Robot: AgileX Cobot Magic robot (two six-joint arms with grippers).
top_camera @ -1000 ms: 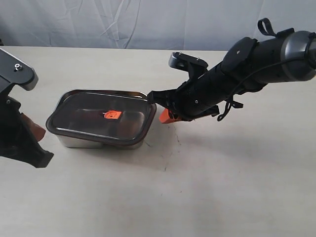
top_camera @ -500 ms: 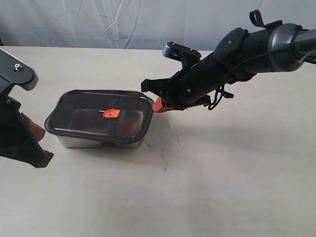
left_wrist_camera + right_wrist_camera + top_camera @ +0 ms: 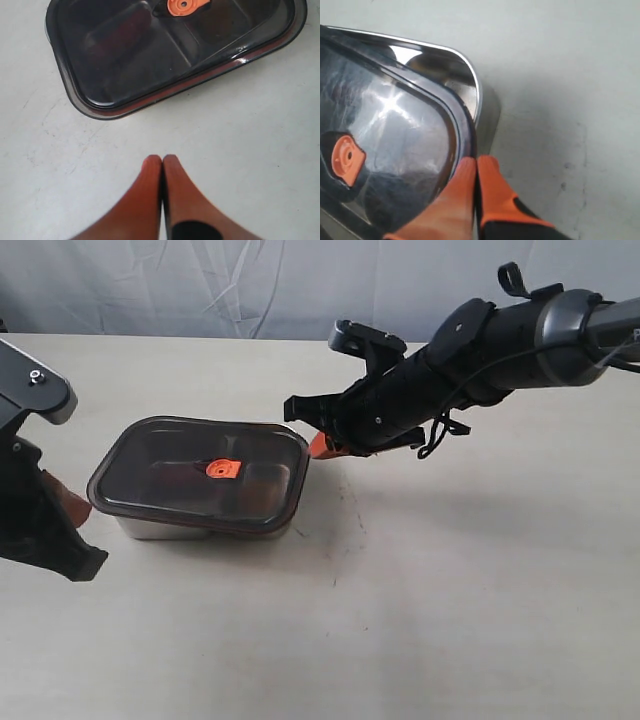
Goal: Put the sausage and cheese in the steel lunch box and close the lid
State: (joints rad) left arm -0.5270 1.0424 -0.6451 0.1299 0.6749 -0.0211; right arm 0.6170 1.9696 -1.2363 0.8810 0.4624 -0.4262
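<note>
Pale table [image 3: 450, 620], grey cloth [image 3: 200, 290] behind: at left we see our left gripper [image 3: 162, 162] pinched shut and empty, near the lunch box [image 3: 165, 528]. On it lies the lid [image 3: 170, 465], slightly askew; our right gripper [image 3: 476, 162], also shut, touches the lid's right edge.

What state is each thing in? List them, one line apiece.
lid: lying on the box but skewed, one steel corner showing, not seated.
steel lunch box: upright, mostly covered by the lid.
right gripper: shut, tips against the lid's edge.
left gripper: shut, empty, apart from the box.
</note>
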